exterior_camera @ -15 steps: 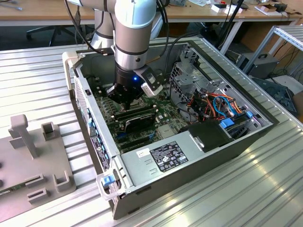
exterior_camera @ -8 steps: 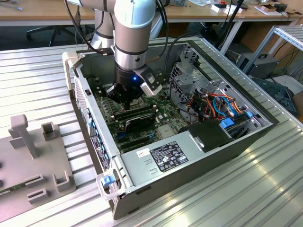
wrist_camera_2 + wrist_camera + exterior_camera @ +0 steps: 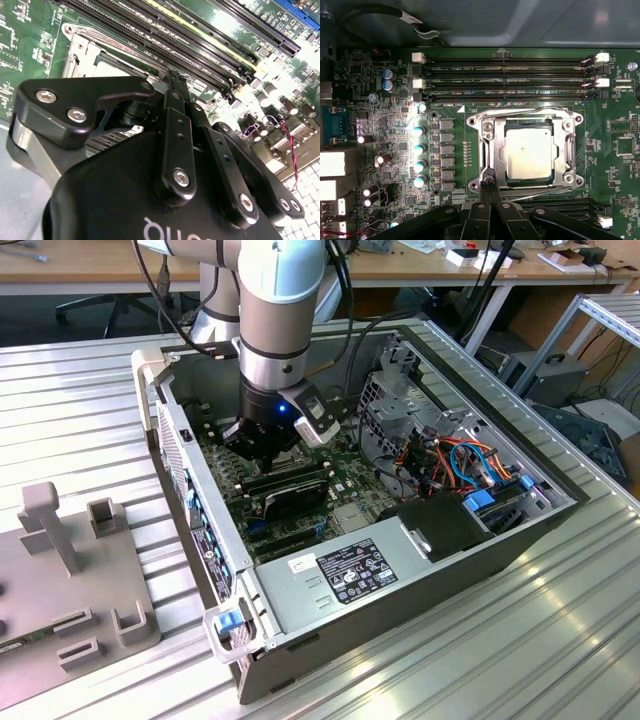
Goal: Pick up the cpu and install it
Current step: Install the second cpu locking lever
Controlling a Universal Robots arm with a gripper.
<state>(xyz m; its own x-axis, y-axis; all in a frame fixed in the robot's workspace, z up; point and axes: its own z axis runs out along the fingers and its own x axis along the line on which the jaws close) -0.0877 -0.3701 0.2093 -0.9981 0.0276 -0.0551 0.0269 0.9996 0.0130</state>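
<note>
- One chip matters here: the cpu (image 3: 528,152) lies flat in the socket frame (image 3: 485,150) on the motherboard (image 3: 400,125), its dull silver top facing up, seen in the first wrist view.
- My gripper (image 3: 490,186) sits just beside the near edge of that frame, fingertips pressed together with nothing between them; the cpu is apart from my fingers, not held.
- In the second wrist view my black fingers (image 3: 177,145) meet in a narrow tip (image 3: 174,77) close to the metal frame (image 3: 85,47), and the long memory slots (image 3: 200,35) run past just beyond it.
- In the first wrist view those slots (image 3: 510,75) lie on the far side of the socket from my fingertips, and a row of small capacitors (image 3: 420,150) stands off to one side of the frame.
- From the exterior view, my arm (image 3: 280,320) reaches down into the open computer case (image 3: 200,540), with the gripper (image 3: 262,445) low over the board.
- Toward the exterior view's left, a grey fixture (image 3: 60,570) rests on the ribbed metal table (image 3: 480,650), well apart from the case.
</note>
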